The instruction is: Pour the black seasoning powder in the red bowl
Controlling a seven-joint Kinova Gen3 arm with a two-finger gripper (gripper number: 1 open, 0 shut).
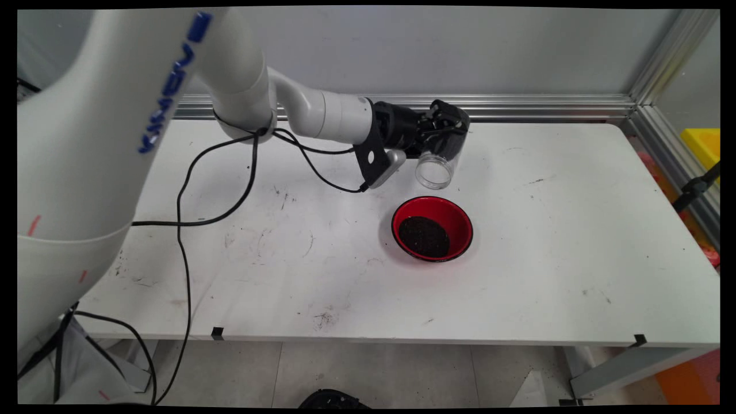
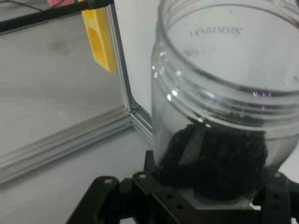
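Note:
My gripper (image 1: 445,135) is shut on a clear plastic jar (image 1: 435,171), held tilted above the white table (image 1: 575,259) with its open mouth facing down and toward the near side. In the hand view the jar (image 2: 224,116) fills the right half, and dark granules (image 2: 219,158) lie in its base end between the fingers. A red bowl (image 1: 460,215) stands on the table just in front of and below the jar's mouth. It holds a heap of the same dark granules (image 1: 424,236). The jar and bowl are apart.
An aluminium rail (image 1: 517,106) runs along the table's far edge and down its right side. A yellow box (image 1: 702,144) sits beyond the right rail and shows as the yellow box (image 2: 99,37) in the hand view. Black cables (image 1: 184,230) hang across the table's left part.

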